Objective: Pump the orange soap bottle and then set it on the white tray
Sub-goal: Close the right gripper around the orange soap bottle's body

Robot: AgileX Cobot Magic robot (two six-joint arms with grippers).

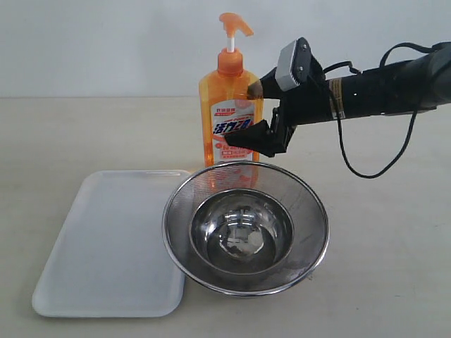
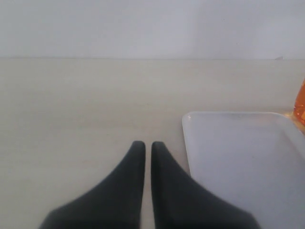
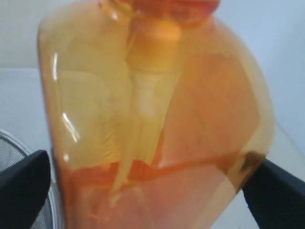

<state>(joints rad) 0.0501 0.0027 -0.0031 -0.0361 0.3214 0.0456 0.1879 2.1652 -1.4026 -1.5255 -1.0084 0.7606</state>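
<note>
The orange soap bottle (image 1: 227, 90) stands upright on the table behind the strainer, pump head up on its white stem. My right gripper (image 1: 239, 116) reaches in from the right, open, with one dark finger on each side of the bottle's body. In the right wrist view the bottle (image 3: 157, 119) fills the space between the fingertips (image 3: 24, 186), which sit at its sides; I cannot tell whether they touch it. The white tray (image 1: 106, 239) lies flat at the front left. My left gripper (image 2: 148, 145) is shut and empty, low over the table beside the tray (image 2: 238, 152).
A round steel mesh strainer (image 1: 246, 225) with a steel bowl inside sits in front of the bottle, its rim over the tray's right edge. A black cable (image 1: 366, 165) hangs from the right arm. A sliver of the bottle (image 2: 300, 102) shows past the tray.
</note>
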